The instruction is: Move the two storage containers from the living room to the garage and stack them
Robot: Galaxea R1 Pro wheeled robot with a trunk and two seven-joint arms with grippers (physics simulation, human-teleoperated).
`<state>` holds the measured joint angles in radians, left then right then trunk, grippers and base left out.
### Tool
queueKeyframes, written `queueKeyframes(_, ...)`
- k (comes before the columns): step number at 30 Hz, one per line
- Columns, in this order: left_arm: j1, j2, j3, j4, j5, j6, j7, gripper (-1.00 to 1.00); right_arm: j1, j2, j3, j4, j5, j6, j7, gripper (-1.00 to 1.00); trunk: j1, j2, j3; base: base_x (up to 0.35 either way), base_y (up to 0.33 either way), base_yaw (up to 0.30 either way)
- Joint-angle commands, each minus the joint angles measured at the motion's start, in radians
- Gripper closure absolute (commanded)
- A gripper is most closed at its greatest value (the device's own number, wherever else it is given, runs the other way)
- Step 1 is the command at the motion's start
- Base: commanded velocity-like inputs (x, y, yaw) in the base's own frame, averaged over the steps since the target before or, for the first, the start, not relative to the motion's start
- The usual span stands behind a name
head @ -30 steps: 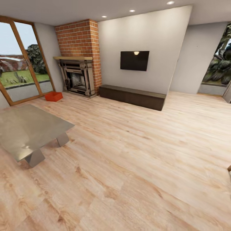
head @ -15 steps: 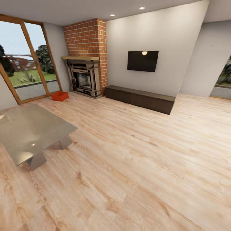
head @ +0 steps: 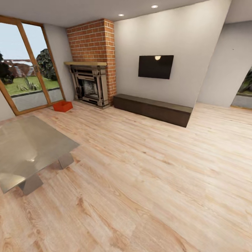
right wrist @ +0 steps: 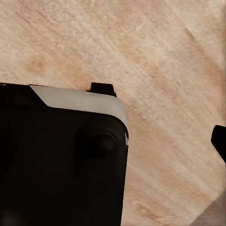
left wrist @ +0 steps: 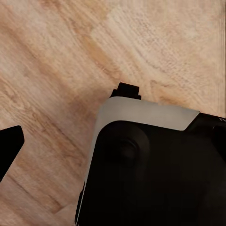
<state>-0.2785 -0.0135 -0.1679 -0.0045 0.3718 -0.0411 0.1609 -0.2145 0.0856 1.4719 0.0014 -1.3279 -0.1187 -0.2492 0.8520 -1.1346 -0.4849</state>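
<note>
One orange-red storage container [head: 63, 106] sits on the living room's light wood-plank floor, far off at the left, between the wood-framed glass doors [head: 26, 84] and the brick fireplace [head: 90, 85]. It stands alone with nothing touching it. In the left wrist view, one dark fingertip [left wrist: 8, 145] shows beside my dark, grey-trimmed body [left wrist: 150, 160], above wood planks. The right wrist view shows a matching dark fingertip [right wrist: 219, 140] next to my body [right wrist: 61, 155]. I cannot tell how either pair of jaws stands.
A low grey metallic table [head: 29, 148] stands close at the left. A long dark bench [head: 152, 109] runs along the wall under a wall-mounted TV [head: 155, 66]. Open wood floor [head: 147, 175] stretches ahead and to the right.
The whole head view has shifted, so the camera has turned left and moved. The container, table and bench keep their places in the room.
</note>
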Motion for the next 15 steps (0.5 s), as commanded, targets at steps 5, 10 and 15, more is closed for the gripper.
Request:
queueKeyframes(5,-0.001,0.0,-0.008,0.001,0.009,-0.003,0.003,-1.0,0.0,0.0,0.008,0.0,-0.01,-0.002,-0.002,-1.0,0.001,0.0,-0.001,0.322,-0.093,0.0)
queueKeyframes(10,0.0,0.0,-0.008,0.001,0.009,-0.003,0.003,-1.0,0.0,0.0,0.008,0.0,-0.01,-0.002,-0.002,-1.0,0.001,0.0,-0.001,0.322,-0.093,0.0)
queueKeyframes(15,-0.001,0.0,-0.008,0.001,0.009,-0.003,0.003,-1.0,0.0,0.0,0.008,0.0,-0.011,-0.002,-0.002,-1.0,0.001,0.0,-0.001,0.322,-0.093,0.0)
